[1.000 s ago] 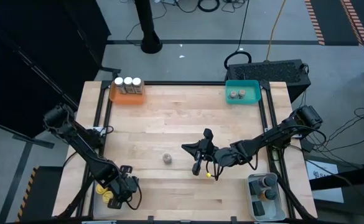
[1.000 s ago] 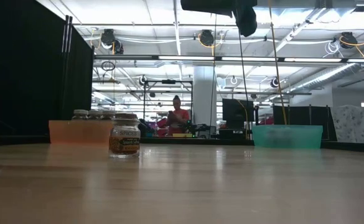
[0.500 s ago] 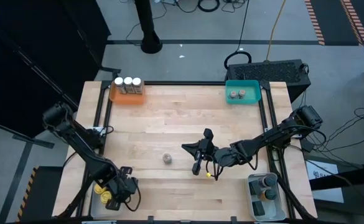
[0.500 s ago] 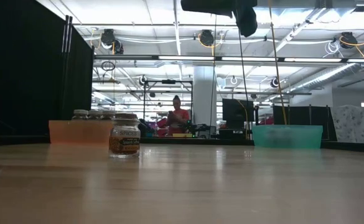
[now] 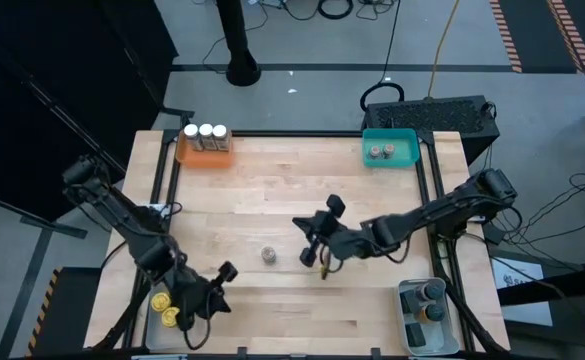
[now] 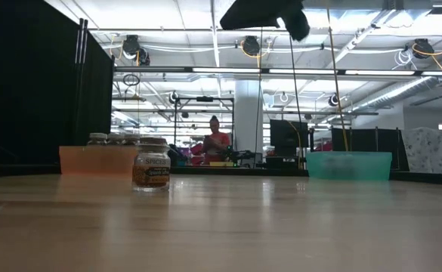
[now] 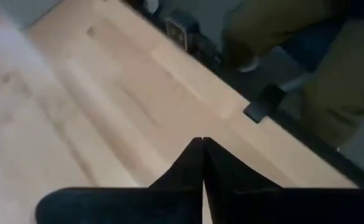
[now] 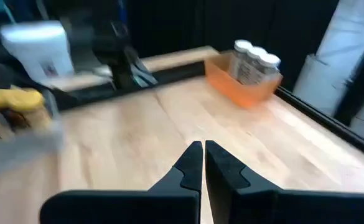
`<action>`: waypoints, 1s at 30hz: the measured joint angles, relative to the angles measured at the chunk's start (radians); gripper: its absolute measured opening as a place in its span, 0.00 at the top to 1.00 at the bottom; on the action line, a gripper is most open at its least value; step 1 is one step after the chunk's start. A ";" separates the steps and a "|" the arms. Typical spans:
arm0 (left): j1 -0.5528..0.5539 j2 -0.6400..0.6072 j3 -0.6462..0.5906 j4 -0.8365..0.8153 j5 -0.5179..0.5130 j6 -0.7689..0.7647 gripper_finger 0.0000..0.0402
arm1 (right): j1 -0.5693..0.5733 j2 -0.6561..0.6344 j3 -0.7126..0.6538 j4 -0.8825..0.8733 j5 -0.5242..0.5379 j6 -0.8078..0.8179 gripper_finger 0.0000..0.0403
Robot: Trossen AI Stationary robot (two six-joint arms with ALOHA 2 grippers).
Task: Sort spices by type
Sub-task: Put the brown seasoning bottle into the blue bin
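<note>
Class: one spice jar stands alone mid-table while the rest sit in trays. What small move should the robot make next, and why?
Probably open the right end effector and ease it toward the lone spice jar. It is shut, empty and well above the table to that jar's right, only somewhat nearer than the left end effector, also shut, near the table's front-left corner. The jar is the only one outside a tray.

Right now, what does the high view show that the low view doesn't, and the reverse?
Only the high view: the shut left gripper, near the table's front left; two jars inside the teal tray; yellow jars and a clear tray at the front corners.
Only the low view: the lone jar's label and a person far behind.
Both: right gripper, lone jar, orange tray with white-topped jars, teal tray.
</note>
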 joint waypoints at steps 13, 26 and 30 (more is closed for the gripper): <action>0.262 -0.264 -0.233 0.256 0.093 0.145 0.99 | -0.079 0.011 0.171 -0.296 -0.312 -0.050 1.00; 0.269 -0.345 -0.308 0.439 -0.122 0.067 0.99 | -0.029 0.134 0.169 -0.294 -0.302 -0.002 1.00; 0.267 -0.353 -0.308 0.428 -0.122 0.080 0.99 | -0.031 0.158 0.170 -0.266 -0.302 -0.003 1.00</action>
